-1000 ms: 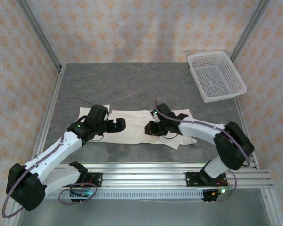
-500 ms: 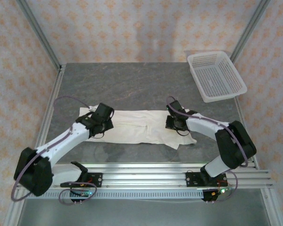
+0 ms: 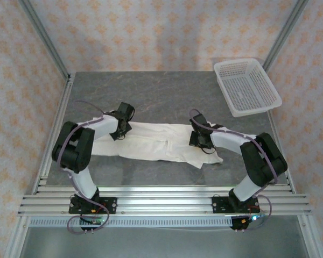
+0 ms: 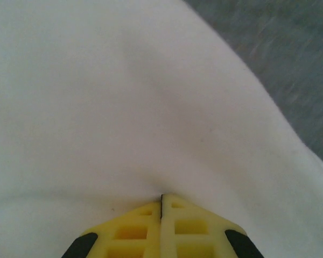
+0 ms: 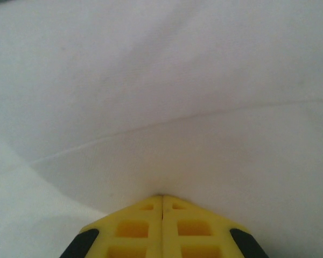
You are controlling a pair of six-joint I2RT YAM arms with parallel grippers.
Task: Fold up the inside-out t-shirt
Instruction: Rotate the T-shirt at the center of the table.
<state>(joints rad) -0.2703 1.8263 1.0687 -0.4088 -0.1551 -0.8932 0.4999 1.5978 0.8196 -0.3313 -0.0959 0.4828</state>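
Note left tool [image 3: 118,132] shifted to far-left edge of shirt [image 3: 156,142], snapped from wide to clenched on cloth. Note right tool [image 3: 201,142] shifted right, likewise clenched on cloth. Find shirt spread across mid-worktop [image 3: 161,97]. Judge grasp complete; release due after flattening drag.

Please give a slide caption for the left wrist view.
Left claw shut, pinching the plain white cotton t-shirt on grey table.

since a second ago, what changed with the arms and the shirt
The left end effector moved left and farther back along the t-shirt, the right end effector moved right; both shut on the cloth. The basket stayed put.
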